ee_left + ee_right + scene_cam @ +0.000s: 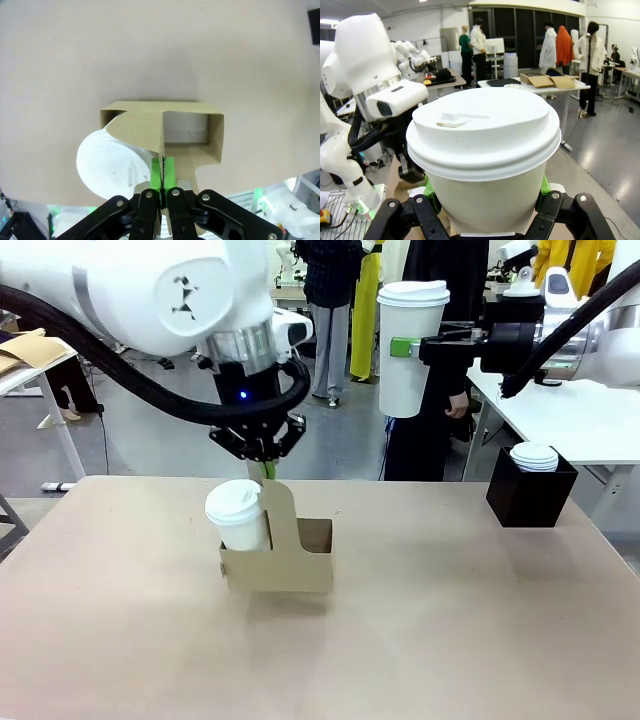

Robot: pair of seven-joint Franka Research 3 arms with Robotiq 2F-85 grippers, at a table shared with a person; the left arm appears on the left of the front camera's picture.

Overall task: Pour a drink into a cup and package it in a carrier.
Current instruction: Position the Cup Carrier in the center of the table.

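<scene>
Left gripper [266, 470] points straight down, pinched tight on the upright handle tab [161, 137] of the carrier [290, 565], which hangs above mid-table with bare table [450, 630] all round. A lidded cup [238, 515] stands in its left slot. Right gripper [408, 347] reaches in level from the right, clasping a second cup [412, 385] upright, high over the far edge.
</scene>
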